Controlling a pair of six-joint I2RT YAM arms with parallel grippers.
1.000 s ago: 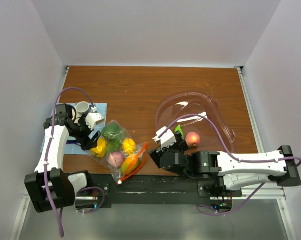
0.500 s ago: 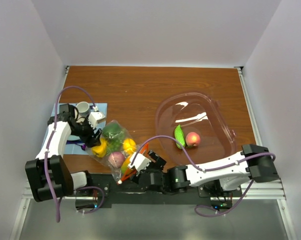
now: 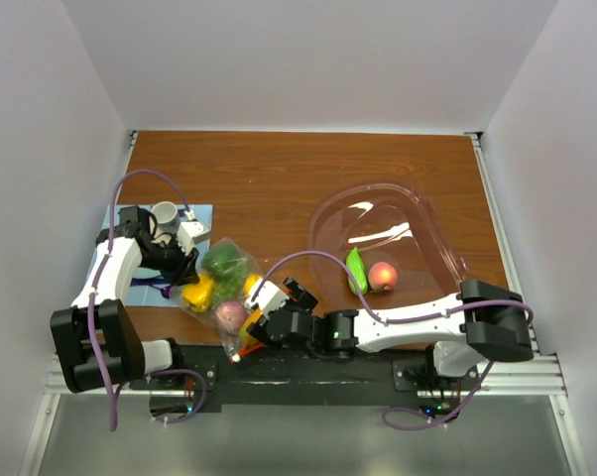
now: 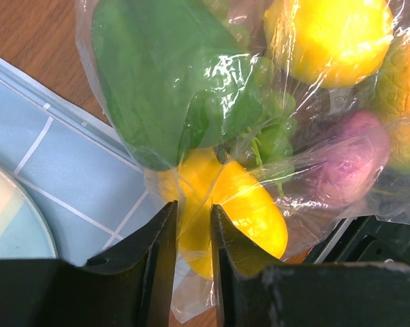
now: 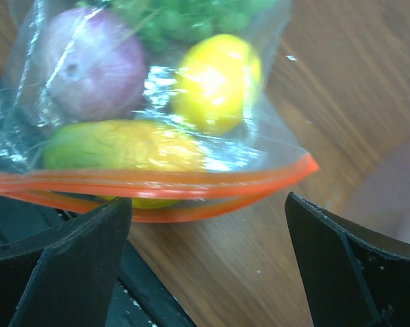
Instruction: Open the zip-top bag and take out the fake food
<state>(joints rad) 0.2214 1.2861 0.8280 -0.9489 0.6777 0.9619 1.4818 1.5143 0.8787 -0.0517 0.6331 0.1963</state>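
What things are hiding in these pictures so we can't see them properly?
- Top view: the right end effector covers most of the orange zip strip of the zip-top bag.
- Left wrist view: the zip strip is outside the frame, and the left end effector hides part of a yellow fruit.
- Right wrist view: the picture is blurry, and the green food is cut off by the top edge.

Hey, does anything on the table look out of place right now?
The zip-top bag lies askew at the near edge of the table: one end of its orange zip strip hangs over the black rail, and its other end overlaps the blue mat. Nothing looks spilled or damaged.
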